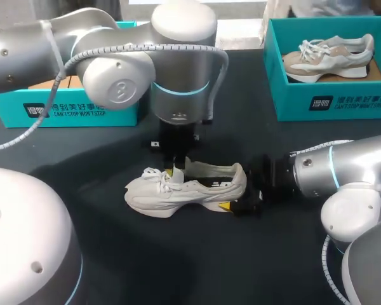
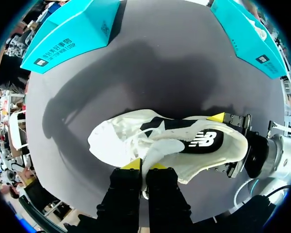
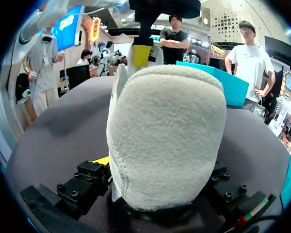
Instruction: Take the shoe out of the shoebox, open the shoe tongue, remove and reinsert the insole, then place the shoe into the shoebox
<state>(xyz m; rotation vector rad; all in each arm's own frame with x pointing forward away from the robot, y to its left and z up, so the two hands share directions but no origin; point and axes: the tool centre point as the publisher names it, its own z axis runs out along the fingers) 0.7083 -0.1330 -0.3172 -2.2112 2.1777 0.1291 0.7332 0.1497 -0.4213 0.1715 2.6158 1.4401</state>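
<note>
A white shoe (image 1: 190, 187) stands on its sole on the dark table, toe toward my left. My left gripper (image 1: 176, 170) comes straight down onto the shoe's opening. In the left wrist view the left gripper (image 2: 144, 165) is shut on the white tongue (image 2: 153, 150), which runs up between the yellow tips. My right gripper (image 1: 243, 190) is at the heel with one finger on each side, holding it. In the right wrist view the fuzzy heel (image 3: 169, 136) fills the space between the right gripper's fingers (image 3: 94, 172).
A teal shoebox (image 1: 82, 108) stands at the back left, partly behind my left arm. A second teal shoebox (image 1: 330, 101) at the back right holds a beige shoe (image 1: 330, 57). Bare dark tabletop lies in front of the white shoe.
</note>
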